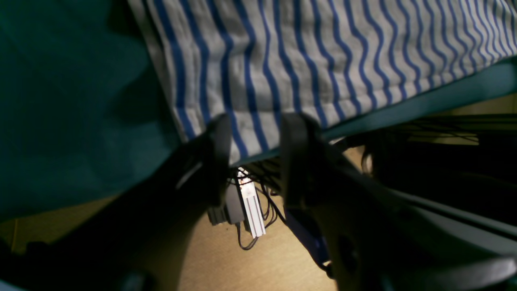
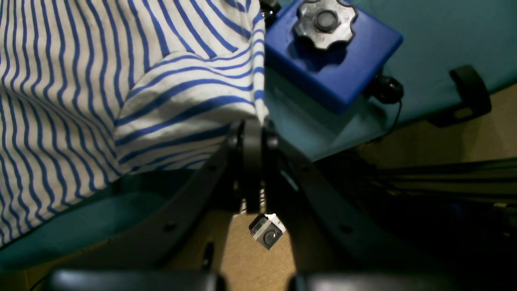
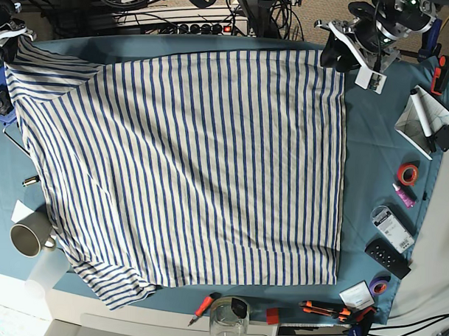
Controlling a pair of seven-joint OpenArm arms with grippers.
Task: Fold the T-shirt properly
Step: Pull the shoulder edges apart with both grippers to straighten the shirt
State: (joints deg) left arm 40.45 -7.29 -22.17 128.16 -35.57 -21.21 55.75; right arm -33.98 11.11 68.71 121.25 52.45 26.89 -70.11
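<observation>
Teal cloth covers the tabletop (image 1: 60, 121) in our left wrist view, where our left hand (image 1: 254, 157) stands with jaws apart at the hem corner of the T-shirt (image 1: 323, 52), gripping nothing. From our right wrist view, our right hand (image 2: 252, 133) is pressed together on a sleeve edge, beside a blue block (image 2: 335, 64). Across the base view, the T-shirt lies spread flat; we judge no fold made yet, all folding remaining.
</observation>
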